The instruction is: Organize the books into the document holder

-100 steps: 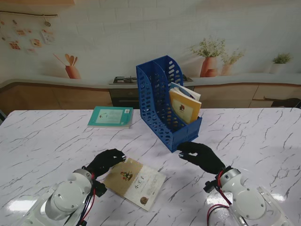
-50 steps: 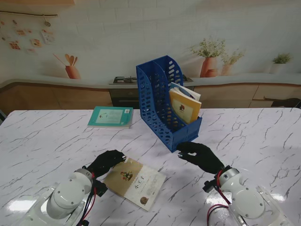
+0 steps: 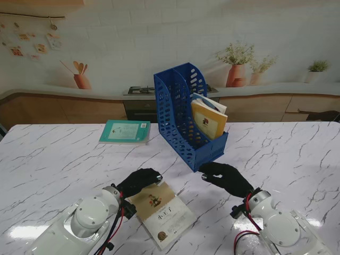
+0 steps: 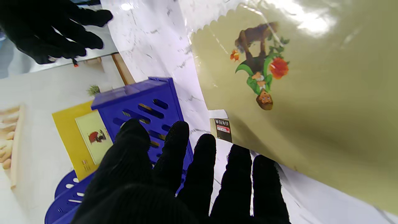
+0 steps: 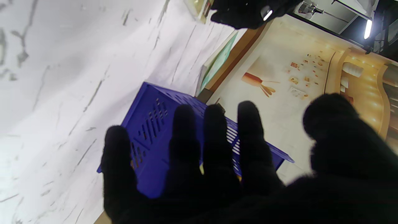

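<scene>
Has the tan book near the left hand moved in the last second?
Yes. The tan book slid right and turned, its far corner now closer to the blue document holder, under the left hand.

White marble-veined desk (image 3: 53, 159) in front of me. Behind it a kitchen backdrop: wooden counter (image 3: 64, 106) with a stove (image 3: 141, 90), orange utensil pot (image 3: 81, 79) at left, terracotta flower pots (image 3: 236, 71) right of centre, small green plant (image 3: 317, 67) at far right.

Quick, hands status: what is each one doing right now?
Left hand: open, fingers spread over the tan book, not gripping it.
Right hand: open, holding nothing, by the blue holder.
</scene>
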{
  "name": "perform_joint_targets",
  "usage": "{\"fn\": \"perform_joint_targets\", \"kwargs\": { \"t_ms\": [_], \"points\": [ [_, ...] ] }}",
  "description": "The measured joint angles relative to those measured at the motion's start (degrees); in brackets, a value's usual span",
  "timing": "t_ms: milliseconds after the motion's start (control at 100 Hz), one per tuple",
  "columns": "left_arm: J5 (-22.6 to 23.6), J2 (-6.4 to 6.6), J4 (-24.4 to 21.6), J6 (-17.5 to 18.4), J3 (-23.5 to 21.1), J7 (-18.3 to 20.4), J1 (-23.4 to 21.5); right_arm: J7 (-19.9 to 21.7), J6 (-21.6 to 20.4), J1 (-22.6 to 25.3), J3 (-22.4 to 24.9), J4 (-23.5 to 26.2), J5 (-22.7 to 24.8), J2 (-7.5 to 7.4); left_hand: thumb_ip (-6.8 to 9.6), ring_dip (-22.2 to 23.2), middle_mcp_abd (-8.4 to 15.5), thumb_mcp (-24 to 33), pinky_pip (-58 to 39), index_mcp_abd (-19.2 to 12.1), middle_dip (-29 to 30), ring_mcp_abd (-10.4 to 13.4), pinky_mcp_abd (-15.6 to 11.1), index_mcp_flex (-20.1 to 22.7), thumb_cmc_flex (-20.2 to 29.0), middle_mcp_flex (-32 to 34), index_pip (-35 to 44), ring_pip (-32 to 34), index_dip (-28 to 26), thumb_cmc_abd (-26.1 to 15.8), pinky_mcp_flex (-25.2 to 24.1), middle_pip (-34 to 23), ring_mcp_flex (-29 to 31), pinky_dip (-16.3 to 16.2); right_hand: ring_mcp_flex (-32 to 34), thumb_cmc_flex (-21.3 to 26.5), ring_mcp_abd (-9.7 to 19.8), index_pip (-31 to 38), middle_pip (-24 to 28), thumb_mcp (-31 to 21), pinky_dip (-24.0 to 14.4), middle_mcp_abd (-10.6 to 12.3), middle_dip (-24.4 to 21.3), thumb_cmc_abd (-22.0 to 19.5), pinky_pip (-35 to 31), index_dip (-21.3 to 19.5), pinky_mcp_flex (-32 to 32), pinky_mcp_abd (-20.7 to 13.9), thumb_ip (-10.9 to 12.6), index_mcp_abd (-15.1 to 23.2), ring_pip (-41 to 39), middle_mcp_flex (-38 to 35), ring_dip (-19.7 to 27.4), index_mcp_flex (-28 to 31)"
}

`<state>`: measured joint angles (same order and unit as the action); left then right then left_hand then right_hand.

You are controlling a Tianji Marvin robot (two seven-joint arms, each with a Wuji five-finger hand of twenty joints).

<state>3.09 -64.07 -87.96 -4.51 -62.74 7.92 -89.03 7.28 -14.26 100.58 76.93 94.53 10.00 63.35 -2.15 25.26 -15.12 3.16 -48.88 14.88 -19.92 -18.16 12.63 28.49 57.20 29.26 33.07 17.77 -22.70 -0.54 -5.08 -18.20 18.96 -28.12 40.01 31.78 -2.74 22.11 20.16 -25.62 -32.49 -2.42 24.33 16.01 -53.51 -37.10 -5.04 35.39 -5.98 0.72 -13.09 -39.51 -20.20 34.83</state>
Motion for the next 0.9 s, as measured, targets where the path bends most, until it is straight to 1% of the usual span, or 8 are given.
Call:
{"fn": "perform_joint_targets", "kwargs": {
  "t_ms": [130, 290, 390, 500, 660, 750, 840, 900],
  "points": [
    [-3.82, -0.25, 2.88, 3.22, 3.93, 0.65, 2.92, 1.76, 0.14, -0.19, 0.0, -0.56, -0.5, -0.32, 0.0, 0.4, -0.08, 0.03, -0.91, 0.04, -0.01, -0.85, -0.06, 0.0, 0.0, 0.08, 0.01, 0.57, 0.0, 0.0, 1.13, -0.01, 0.65, -0.04, -0.02, 1.94, 0.0, 0.0, 0.0, 0.01, 0.0, 0.0, 0.0, 0.03, 0.01, 0.0, 0.0, -0.01, 0.0, 0.0, 0.0, 0.0, 0.0, -0.09],
    [-4.95, -0.95, 6.43, 7.09, 8.69, 1.56, 6.69, 3.48, 0.47, -0.35, -0.01, -0.87, -0.34, -0.73, 0.0, 0.48, -0.12, 0.03, -1.27, 0.08, -0.08, -1.66, -0.08, 0.1, 0.0, 0.45, 0.02, 1.64, 0.0, 0.0, 0.89, -0.24, 0.76, -0.07, -0.06, 2.43, 0.0, 0.0, 0.0, 0.01, 0.0, 0.0, -0.5, 0.07, 0.01, 0.0, 0.0, -0.01, 0.0, -0.01, 0.0, 0.61, 0.0, -0.1],
    [-7.25, -1.6, 7.59, 7.77, 9.93, 1.96, 7.86, 4.0, 0.56, -0.43, -0.01, -1.04, -0.31, -0.93, 0.0, 0.5, -0.15, 0.03, -1.27, 0.1, -0.09, -2.48, 1.59, 0.1, 0.0, 0.45, 0.02, 1.65, 0.0, 0.0, 0.52, -0.26, 0.76, 0.22, -0.07, 2.89, 0.0, 0.0, 0.2, 0.01, 0.0, 0.0, -0.5, 0.08, 0.01, 0.0, 0.0, -0.01, 0.0, -0.02, 0.0, 0.61, 0.0, -0.1],
    [-7.23, -2.01, 7.53, 9.03, 10.16, 1.96, 8.03, 4.38, 0.4, -0.65, -0.37, -1.55, -0.99, -1.09, 0.0, 0.5, -0.16, 0.03, -1.26, 0.11, -0.09, -2.61, 1.66, 0.11, 0.0, 0.45, 0.02, 1.65, 0.0, 0.0, 0.55, -0.47, 0.77, 0.86, -0.09, 2.89, -0.01, 0.0, 0.56, -0.04, 0.0, -0.46, -0.5, 0.08, 0.01, 0.0, -0.2, -0.01, 0.0, -0.03, 0.0, 0.61, 0.0, -0.1],
    [-2.59, -1.98, 1.18, 8.46, 5.11, 1.47, 4.23, 4.4, -0.9, -1.48, -2.18, -3.0, -2.57, -1.26, 0.0, 0.5, 0.0, -0.03, -0.18, 0.08, -0.1, -2.57, 1.67, 0.11, -1.18, 2.07, 0.02, 1.65, 0.0, 0.0, 0.57, -0.51, 0.77, 2.12, 1.46, 2.89, -2.61, 0.0, 0.83, -2.28, 0.09, -3.66, -1.69, 0.65, -0.1, 0.0, -2.24, -0.01, 0.0, -1.5, -0.08, -1.1, 0.0, 0.2],
    [-0.14, -1.8, -4.19, 4.78, 0.66, 1.43, 0.95, 4.4, -1.88, -2.17, -3.55, -4.27, -3.84, -1.27, 0.0, 0.5, 0.06, -0.33, 0.37, 0.05, -0.4, -2.53, 1.67, 0.11, -1.71, 2.32, 0.02, 1.65, 0.0, 0.0, 0.58, -0.52, 1.47, 2.47, 2.78, 2.11, -3.28, 0.0, 0.75, -3.53, 0.59, -4.23, -2.6, 1.22, -1.47, 0.0, -2.97, -0.01, 0.0, -2.23, -0.1, -2.38, 0.0, 1.01],
    [0.58, -1.2, -6.87, 2.04, -1.78, 1.24, -1.09, 4.44, -2.3, -2.44, -4.2, -4.82, -4.24, -1.23, 0.0, 0.5, 0.06, -0.35, 0.49, 0.05, -0.53, -2.52, 1.67, 0.14, -1.71, 2.95, 0.02, 1.65, 0.0, 0.0, 0.65, -0.53, 2.49, 2.75, 3.45, 1.81, -3.29, 0.0, 0.26, -4.98, 1.72, -4.29, -2.72, 1.54, -2.26, 0.0, -3.53, 0.0, 0.0, -2.23, -0.1, -2.4, 0.0, 1.01],
    [3.82, -1.19, -9.38, -0.08, -5.13, 1.38, -3.72, 4.68, -2.84, -2.88, -4.9, -5.42, -4.73, -1.23, 0.0, 0.5, 0.07, -0.36, 0.53, 0.04, -0.62, -2.51, 1.65, 0.16, -1.71, 4.0, -0.03, 1.65, 0.0, 0.0, 0.7, -0.67, 2.88, 2.8, 3.45, 1.81, -3.29, 0.0, 0.26, -5.31, 1.8, -4.27, -2.72, 1.54, -2.41, 0.0, -3.64, -0.01, 0.0, -2.23, -0.1, -2.4, 0.0, 1.01]
  ]
}}
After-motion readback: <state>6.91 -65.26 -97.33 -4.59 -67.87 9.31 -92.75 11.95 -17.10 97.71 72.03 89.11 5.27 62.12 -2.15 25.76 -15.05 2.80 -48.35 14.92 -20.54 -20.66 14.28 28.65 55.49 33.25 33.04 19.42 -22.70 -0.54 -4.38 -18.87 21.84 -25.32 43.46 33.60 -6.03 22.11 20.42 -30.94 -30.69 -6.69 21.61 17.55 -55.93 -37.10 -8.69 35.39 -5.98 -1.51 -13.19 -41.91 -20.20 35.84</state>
